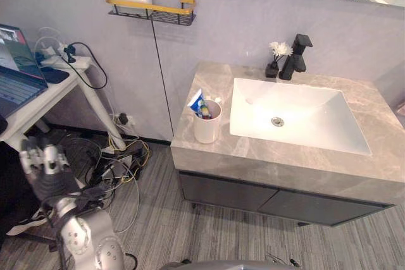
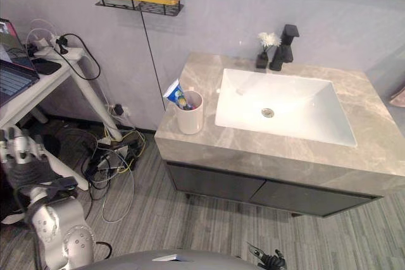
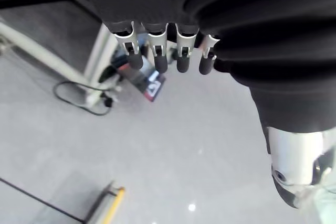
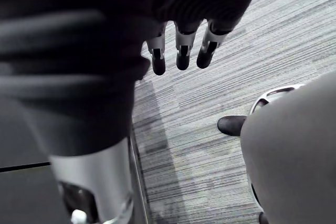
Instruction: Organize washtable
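On the counter (image 1: 212, 156) beside the sink (image 1: 304, 118), a cup (image 1: 207, 129) holds toothpaste (image 1: 196, 102).

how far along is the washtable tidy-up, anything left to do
Looks done: the toothpaste tube stands in the white cup on the countertop, and the flower vase sits by the faucet. In hand: nothing. The left hand is open, off to the counter's left, and the right hand hangs open over the floor. Left: I see nothing loose on the counter, so probably little or nothing.
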Controlling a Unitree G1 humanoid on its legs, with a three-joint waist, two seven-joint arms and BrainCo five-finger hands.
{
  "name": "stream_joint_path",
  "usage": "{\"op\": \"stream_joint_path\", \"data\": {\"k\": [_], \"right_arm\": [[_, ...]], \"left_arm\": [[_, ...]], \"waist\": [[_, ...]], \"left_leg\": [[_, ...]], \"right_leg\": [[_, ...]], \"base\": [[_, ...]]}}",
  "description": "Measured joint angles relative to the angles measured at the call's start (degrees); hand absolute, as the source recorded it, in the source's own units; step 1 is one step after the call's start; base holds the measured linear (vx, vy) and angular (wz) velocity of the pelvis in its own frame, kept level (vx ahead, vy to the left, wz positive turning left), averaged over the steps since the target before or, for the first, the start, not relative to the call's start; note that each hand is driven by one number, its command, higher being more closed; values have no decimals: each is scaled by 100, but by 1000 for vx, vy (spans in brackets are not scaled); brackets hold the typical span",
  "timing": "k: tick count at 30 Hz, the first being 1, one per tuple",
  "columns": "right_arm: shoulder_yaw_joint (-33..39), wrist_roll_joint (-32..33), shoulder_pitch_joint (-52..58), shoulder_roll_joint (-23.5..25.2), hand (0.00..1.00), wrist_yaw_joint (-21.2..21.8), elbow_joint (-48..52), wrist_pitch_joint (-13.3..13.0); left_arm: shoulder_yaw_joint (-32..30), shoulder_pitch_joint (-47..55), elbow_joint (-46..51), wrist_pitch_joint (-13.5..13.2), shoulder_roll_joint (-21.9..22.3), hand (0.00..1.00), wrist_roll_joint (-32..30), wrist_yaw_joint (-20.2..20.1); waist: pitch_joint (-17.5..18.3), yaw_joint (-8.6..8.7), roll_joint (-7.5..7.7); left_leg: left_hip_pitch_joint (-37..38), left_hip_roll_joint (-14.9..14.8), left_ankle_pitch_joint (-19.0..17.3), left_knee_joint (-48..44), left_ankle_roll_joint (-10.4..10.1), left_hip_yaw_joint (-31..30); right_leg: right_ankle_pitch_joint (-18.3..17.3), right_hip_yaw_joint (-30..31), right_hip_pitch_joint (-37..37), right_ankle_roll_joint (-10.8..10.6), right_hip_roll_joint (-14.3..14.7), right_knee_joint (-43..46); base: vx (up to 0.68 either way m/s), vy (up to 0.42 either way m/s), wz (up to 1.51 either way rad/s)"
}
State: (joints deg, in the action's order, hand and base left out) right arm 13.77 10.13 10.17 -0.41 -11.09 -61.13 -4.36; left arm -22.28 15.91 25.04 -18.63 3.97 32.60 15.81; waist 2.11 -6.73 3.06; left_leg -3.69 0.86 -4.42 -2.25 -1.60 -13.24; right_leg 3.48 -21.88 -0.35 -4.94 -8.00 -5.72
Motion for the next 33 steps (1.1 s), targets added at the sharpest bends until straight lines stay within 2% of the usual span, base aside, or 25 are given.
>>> {"op": "stream_joint_path", "data": {"k": [5,6,11,20,24,29,33], "right_arm": [[40,0,7,17,0,-1,40,0],[40,0,8,21,0,-1,40,0],[181,0,14,50,0,5,3,1],[175,0,-56,5,0,72,-187,-15],[-83,0,-57,-65,0,114,-229,-20],[-149,0,-52,-111,0,117,-250,-41],[-243,-1,-48,-132,0,114,-250,-48]], "left_arm": [[41,302,591,-21,19,0,0,-17],[83,317,691,-22,21,100,4,-33],[603,464,944,-20,50,100,80,-333],[1213,467,1358,-15,35,100,81,-756],[1792,439,1335,-11,-17,100,216,-904],[2398,399,972,47,-56,100,319,-1137],[2816,401,450,247,-119,100,390,-1299]], "waist": [[4,-14,-5],[14,-14,0],[71,-19,35],[81,-23,-16],[98,-33,-15],[130,-30,-66],[130,-25,-67]], "left_leg": [[-11,1,45,16,32,-117],[-23,2,69,25,20,-163],[-104,20,150,-3,-43,-380],[-100,99,157,-24,-35,-660],[-174,100,169,-46,-59,-741],[-187,93,174,-78,-70,-739],[-195,89,175,-84,-73,-713]], "right_leg": [[1,-148,50,0,0,3],[4,-217,58,-5,-1,6],[10,-410,68,13,-4,39],[-55,-625,204,-26,-36,40],[-55,-726,192,-26,-33,40],[-54,-724,191,-24,-22,40],[-53,-705,175,-24,-22,39]], "base": [[-2,-9,15],[22,-16,18],[53,-25,23],[11,-1,16],[-17,0,12],[-4,-1,1],[-1,1,-2]]}}
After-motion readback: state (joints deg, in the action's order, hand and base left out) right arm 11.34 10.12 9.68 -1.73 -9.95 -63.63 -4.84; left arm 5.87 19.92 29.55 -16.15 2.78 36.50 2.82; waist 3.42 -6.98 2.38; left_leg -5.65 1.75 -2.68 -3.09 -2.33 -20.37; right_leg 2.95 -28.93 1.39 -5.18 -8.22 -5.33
